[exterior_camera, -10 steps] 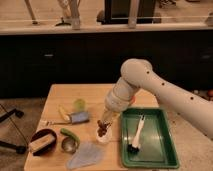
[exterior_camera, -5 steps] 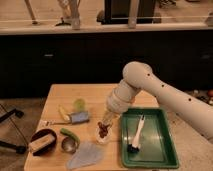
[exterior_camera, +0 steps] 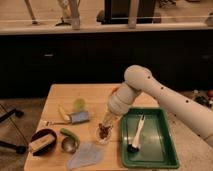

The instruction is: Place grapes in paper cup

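Observation:
The grapes (exterior_camera: 104,131), a small dark reddish-brown bunch, sit at the mouth of the short white paper cup (exterior_camera: 101,138), which stands upright near the middle of the wooden table (exterior_camera: 95,95). My gripper (exterior_camera: 106,123) points down right over the cup, at the end of the white arm that comes in from the right. It is shut on the grapes and holds them within the cup's rim. The cup's far side is hidden behind the gripper.
A green tray (exterior_camera: 162,150) with a black-headed brush (exterior_camera: 135,136) lies just right of the cup. To the left are a green vegetable (exterior_camera: 70,136), small metal cup (exterior_camera: 68,145), dark bowl (exterior_camera: 42,142), lying can (exterior_camera: 79,117) and pale green cup (exterior_camera: 79,104). A light blue cloth (exterior_camera: 85,156) lies in front.
My gripper has come down a little with the grapes, from just above the cup to its rim. Nothing else on the table has moved.

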### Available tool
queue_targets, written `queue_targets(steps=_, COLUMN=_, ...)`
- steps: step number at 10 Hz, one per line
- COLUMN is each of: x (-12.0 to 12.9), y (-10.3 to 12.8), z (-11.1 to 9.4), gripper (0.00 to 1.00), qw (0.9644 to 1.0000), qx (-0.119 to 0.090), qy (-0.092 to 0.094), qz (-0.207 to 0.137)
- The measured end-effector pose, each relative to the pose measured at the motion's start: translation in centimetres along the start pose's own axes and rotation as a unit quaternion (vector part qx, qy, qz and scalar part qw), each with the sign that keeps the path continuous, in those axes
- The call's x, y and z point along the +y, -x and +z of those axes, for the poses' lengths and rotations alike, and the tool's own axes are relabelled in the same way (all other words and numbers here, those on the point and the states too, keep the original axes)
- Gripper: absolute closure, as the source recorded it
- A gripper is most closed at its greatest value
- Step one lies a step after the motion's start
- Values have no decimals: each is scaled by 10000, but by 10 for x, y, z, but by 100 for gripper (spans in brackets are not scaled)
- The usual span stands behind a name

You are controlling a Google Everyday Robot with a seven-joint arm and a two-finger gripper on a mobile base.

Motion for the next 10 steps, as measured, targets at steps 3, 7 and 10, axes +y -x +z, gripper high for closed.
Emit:
queue_targets(steps=3, x=4, y=-3, z=5, gripper=98, qw=9999, qx=-125, qy=-69, qz=37)
queue_targets(steps=7, x=8, y=-3, z=11, gripper=65, qw=9994, qx=-296, qy=-162, qz=72)
queue_targets(steps=10, x=8, y=-2, z=11, gripper=34, qw=9992, qx=-311, qy=-234, qz=80)
